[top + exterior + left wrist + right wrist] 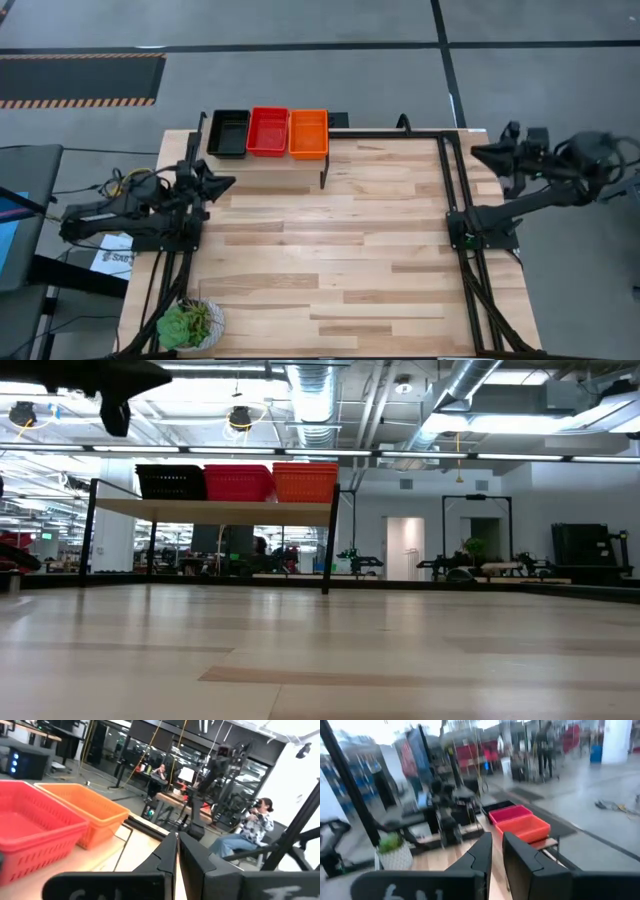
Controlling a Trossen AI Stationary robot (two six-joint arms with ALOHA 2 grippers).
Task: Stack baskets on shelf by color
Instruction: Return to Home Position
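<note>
Three basket stacks stand side by side on the shelf [262, 172] at the table's far left: black [228, 133], red [268, 131] and orange [308, 133]. In the low view they rest with their bottoms on the plank [215, 510]. My left gripper [228, 183] is shut and empty, near the shelf's left end and level, with the red basket [30, 835] and orange basket [82, 812] ahead of it. My right gripper [478, 152] is slightly open and empty at the table's far right, pointing toward the baskets [520, 822].
A green potted plant [190, 325] stands at the near left corner. Black frame rails [455, 200] run along the table's right side. The bare wooden tabletop [330, 250] lies between the arms. A seated person [252, 827] shows in the room beyond.
</note>
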